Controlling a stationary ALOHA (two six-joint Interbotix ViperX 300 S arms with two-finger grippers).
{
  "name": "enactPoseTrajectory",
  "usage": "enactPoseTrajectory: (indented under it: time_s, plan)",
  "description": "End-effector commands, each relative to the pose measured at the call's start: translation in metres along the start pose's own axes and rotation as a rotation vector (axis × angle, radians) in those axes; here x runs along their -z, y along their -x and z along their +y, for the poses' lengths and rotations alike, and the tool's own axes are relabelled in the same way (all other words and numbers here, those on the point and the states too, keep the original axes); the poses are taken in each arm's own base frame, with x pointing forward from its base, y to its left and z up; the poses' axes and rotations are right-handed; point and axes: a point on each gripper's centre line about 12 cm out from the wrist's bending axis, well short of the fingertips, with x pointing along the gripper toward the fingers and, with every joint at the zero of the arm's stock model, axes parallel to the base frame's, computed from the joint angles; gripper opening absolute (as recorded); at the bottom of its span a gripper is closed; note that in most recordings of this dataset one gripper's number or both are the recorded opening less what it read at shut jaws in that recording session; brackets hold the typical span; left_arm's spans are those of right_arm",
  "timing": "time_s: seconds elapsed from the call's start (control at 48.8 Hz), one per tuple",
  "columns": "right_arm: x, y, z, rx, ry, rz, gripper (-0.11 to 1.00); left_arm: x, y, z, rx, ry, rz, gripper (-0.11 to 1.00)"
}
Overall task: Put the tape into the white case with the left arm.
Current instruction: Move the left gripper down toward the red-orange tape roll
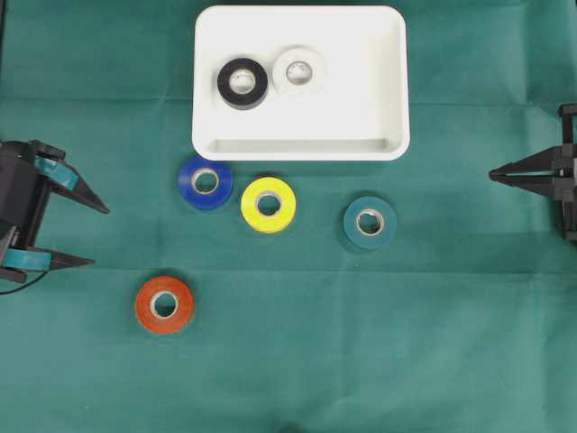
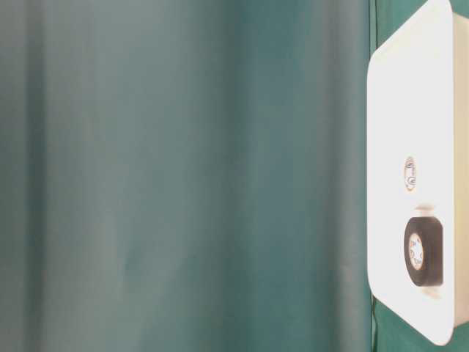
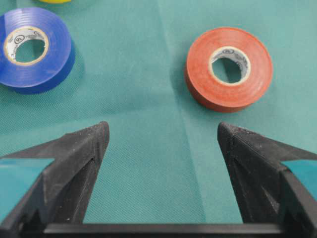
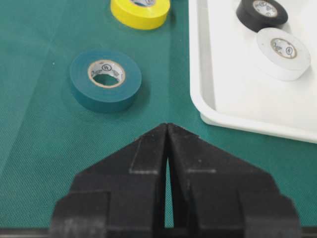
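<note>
Even, bright light with soft shadows; the white case (image 2: pixel 410 110) glares, overexposed.

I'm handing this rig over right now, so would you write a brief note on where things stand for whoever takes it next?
Left gripper: open, empty, at the left edge, facing the orange tape.
Right gripper: shut, empty, parked at the right edge.
Done: black tape and white tape lie in the white case.
Left: orange, blue tape, yellow tape and teal tape sit on the green cloth below the case.
</note>
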Motion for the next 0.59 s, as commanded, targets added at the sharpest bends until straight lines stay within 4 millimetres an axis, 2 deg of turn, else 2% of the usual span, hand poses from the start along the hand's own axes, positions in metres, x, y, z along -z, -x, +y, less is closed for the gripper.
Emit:
enactPoseTrajectory:
  time_s: [0.0,0.328,0.574]
  plan:
    - [-0.006,0.0,-0.001,0.002,0.0,-0.017,-0.09,-0.014,-0.005,-0.002,0.003,-0.009,-0.009,0.9]
    - [-0.005,0.0,0.0,0.0,0.0,-0.015,-0.09,-0.04,-0.055,-0.02,0.049,-0.102,0.1,0.9]
    - [-0.006,0.0,-0.001,0.002,0.0,-0.018,-0.1,-0.042,-0.09,-0.025,0.052,-0.108,0.192,0.9]
